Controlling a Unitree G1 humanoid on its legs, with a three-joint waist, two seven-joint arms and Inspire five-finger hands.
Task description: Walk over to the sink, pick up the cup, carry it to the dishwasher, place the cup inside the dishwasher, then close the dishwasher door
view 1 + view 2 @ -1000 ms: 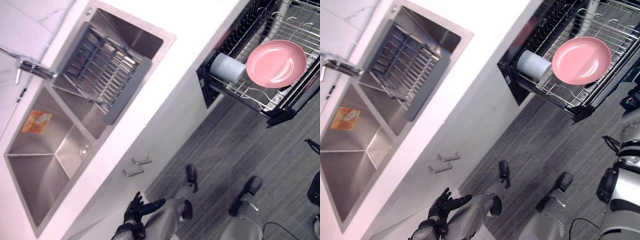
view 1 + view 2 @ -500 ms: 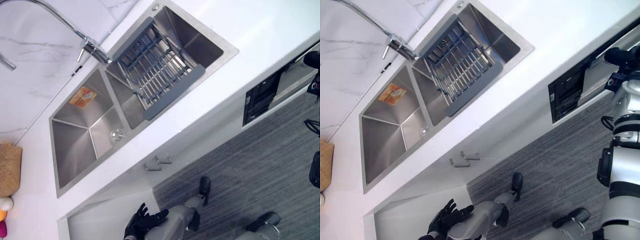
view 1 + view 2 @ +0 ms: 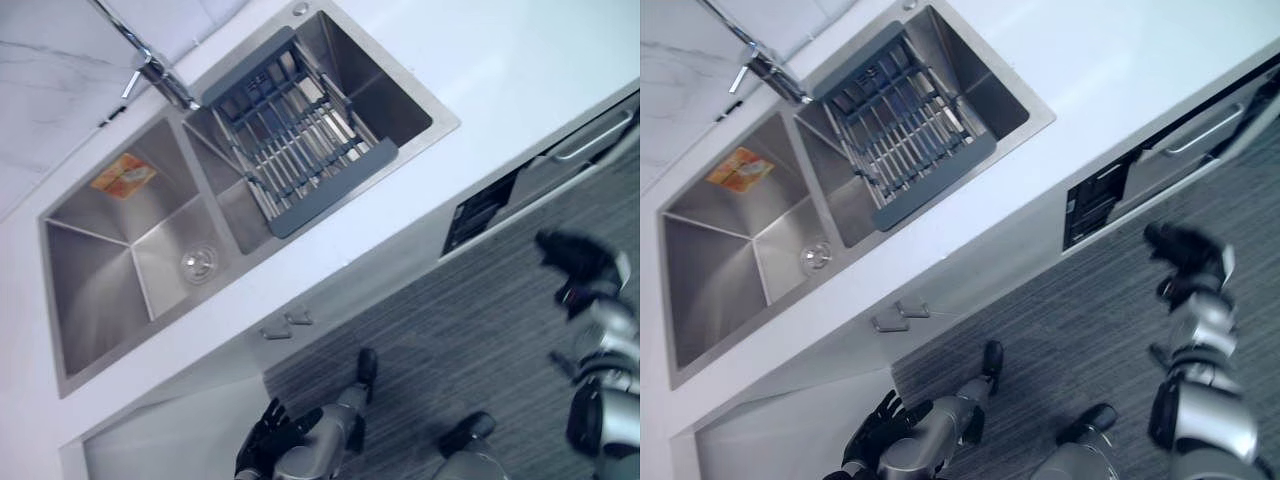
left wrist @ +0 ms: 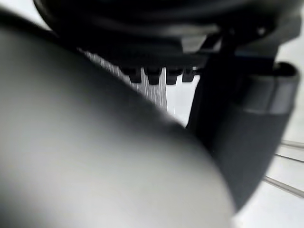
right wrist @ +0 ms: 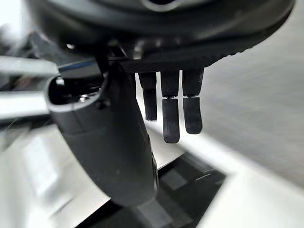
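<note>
In the left eye view my head has swung, so the whole scene has slid, but one real change stands out. A second ago the rack was pulled out with the cup lying in it beside a pink plate. Now the dishwasher door [image 3: 560, 168] stands up under the front edge of the worktop [image 3: 480, 60], and the door's long axis and its bar handle [image 3: 592, 143] both run along that edge. I judge the cup is inside behind it, so I cannot tell which way it points now, and the task looks all but done. A dark panel [image 3: 472, 215] beside the door leaves me unsure whether it has latched. My right hand [image 3: 575, 265] hangs just in front of the door, apart from it, over the floor [image 3: 450, 330]. My left hand [image 3: 262, 450] is low by the cabinet front, below the sink [image 3: 120, 260], where the basin nearer the dishwasher carries the drainer basket [image 3: 290, 150] by the tap [image 3: 150, 70]. The right eye view agrees: the right hand is clear of the door. In the left wrist view the fingers [image 4: 152, 76] hang loose and hold nothing. In the right wrist view the fingers [image 5: 171, 118] are straight, released and empty, above what looks like that dark panel.
</note>
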